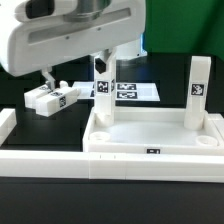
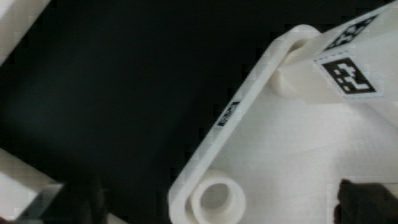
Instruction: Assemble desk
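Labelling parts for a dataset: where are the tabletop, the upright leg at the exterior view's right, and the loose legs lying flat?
tabletop (image 1: 130,148), exterior view, on its front wall.
right upright leg (image 1: 197,100), exterior view, middle of its front face.
loose legs (image 1: 45,100), exterior view, on one white block's body.

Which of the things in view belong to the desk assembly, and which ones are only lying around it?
Belong to the job:
- tabletop
- upright leg on the exterior view's left of the tabletop
- second upright leg on its right
- loose legs lying on the table
- gripper, open and holding nothing

Only lying about:
- marker board
- border bars
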Robot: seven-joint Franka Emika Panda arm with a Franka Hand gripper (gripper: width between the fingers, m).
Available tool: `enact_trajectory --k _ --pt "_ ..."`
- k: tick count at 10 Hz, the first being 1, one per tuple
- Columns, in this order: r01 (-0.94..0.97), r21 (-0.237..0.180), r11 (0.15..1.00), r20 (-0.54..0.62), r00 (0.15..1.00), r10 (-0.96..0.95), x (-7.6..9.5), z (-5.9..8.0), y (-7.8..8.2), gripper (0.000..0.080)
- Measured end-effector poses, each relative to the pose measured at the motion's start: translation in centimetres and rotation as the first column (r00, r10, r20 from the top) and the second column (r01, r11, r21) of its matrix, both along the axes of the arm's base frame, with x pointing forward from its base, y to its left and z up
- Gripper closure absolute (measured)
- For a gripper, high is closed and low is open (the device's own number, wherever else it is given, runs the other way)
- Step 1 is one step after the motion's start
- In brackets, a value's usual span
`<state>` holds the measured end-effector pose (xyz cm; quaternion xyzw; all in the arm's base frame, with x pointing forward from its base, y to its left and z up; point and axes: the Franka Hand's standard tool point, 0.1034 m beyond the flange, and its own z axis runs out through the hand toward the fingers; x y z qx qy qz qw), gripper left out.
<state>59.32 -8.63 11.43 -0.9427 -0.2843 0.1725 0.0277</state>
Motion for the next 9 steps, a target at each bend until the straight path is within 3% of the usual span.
enact_trajectory --k 3,5,7,9 --pt "0.027 0.002 1.000 -0.011 1.000 -0.027 -0.3 0.0 -0.3 0.0150" --pt "0.162 -0.002 0.987 -0.068 0.984 -0.162 -2.3 0.2 -3.4 0.0150" --pt "0.155 0.016 0.988 -0.068 0.986 -0.154 -3.9 0.4 -6.9 0.0150" --pt "0.181 0.004 0.984 -0.055 0.982 -0.180 -4.2 0.1 -7.1 0.0150"
